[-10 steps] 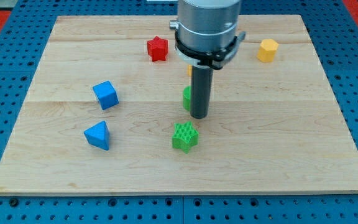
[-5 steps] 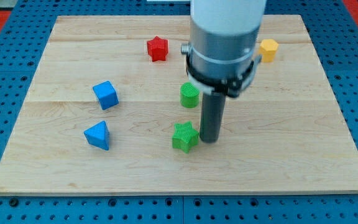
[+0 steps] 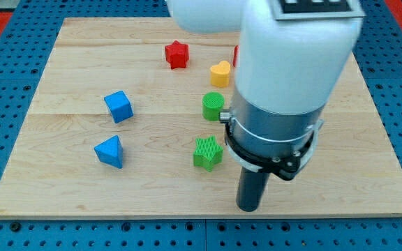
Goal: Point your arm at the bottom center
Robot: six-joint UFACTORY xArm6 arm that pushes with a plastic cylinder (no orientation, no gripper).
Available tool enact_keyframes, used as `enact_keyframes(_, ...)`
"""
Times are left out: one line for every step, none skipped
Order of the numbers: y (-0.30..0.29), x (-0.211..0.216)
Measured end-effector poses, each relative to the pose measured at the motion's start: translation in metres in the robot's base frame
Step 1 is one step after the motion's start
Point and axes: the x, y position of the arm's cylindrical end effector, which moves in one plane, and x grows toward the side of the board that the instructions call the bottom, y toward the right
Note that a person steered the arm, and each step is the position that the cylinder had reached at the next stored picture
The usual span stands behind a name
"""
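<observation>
My tip (image 3: pixel 248 208) rests on the wooden board (image 3: pixel 68 181) near its bottom edge, a little right of centre. The green star block (image 3: pixel 207 153) lies up and to the left of the tip, apart from it. A green cylinder block (image 3: pixel 213 106) stands above the star. A yellow heart block (image 3: pixel 220 72) and a red star block (image 3: pixel 176 54) sit nearer the view's top. A blue cube (image 3: pixel 118 106) and a blue triangular block (image 3: pixel 110 151) lie at the left. The arm hides the yellow block at the top right.
A sliver of a red block (image 3: pixel 236 54) shows beside the arm's body near the view's top. The board lies on a blue perforated base (image 3: pixel 5 230). The arm's bulky white body covers much of the board's right half.
My tip has moved from beside the green cylinder down past the green star's right side to the bottom edge. The yellow heart has come into view; the blocks have not moved.
</observation>
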Motion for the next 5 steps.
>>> enact_keyframes(-0.007,0.000)
enact_keyframes(-0.008,0.004)
enact_keyframes(-0.012,0.004)
enact_keyframes(-0.042,0.002)
enact_keyframes(-0.073,-0.017)
